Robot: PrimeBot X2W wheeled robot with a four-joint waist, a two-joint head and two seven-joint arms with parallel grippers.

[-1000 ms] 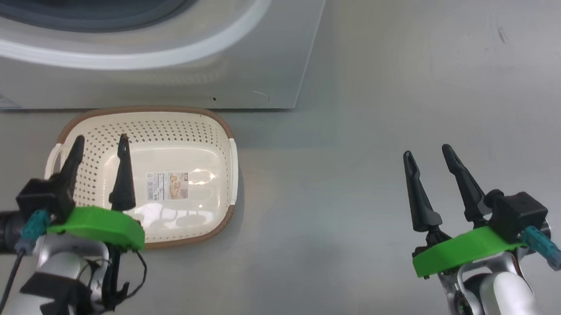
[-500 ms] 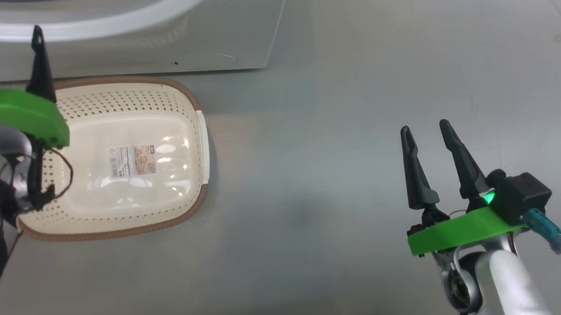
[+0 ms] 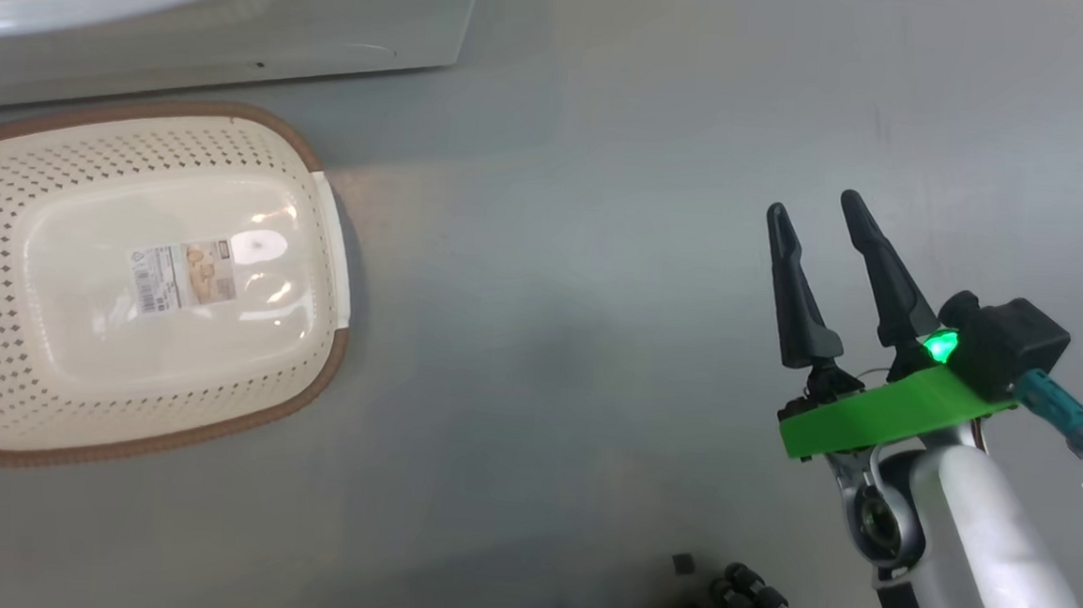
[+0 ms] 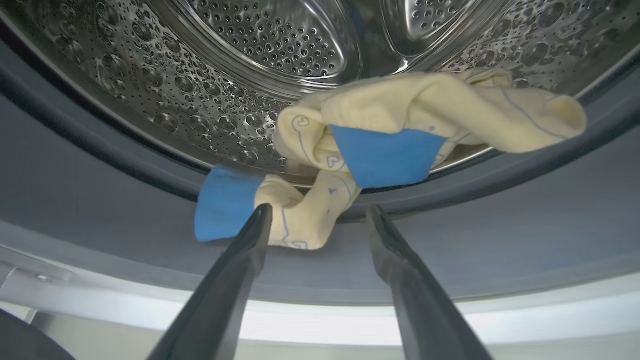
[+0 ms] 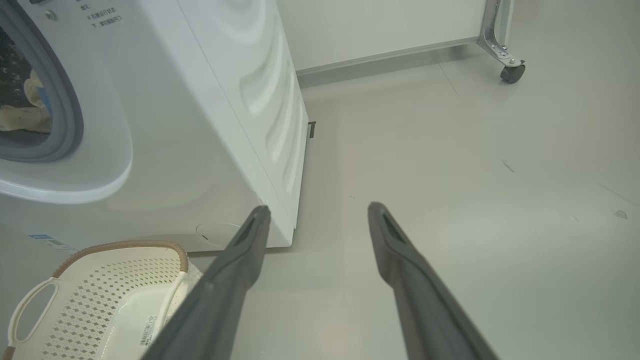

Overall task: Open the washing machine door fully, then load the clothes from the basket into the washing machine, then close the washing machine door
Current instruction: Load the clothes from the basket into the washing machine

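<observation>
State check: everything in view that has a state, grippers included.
basket: empty, upright on the floor
clothes: in the drum mouth, one end hanging over the gasket
washing machine: opening uncovered, clothes inside
left gripper: jaws open, empty, aimed at the clothes
right gripper: jaws open, empty, above the floor

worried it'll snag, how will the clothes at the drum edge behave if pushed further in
Probably floppy: the clothes sag in folds over the rubber seal. Being thin fabric, likely light, bunching up rather than sliding.
</observation>
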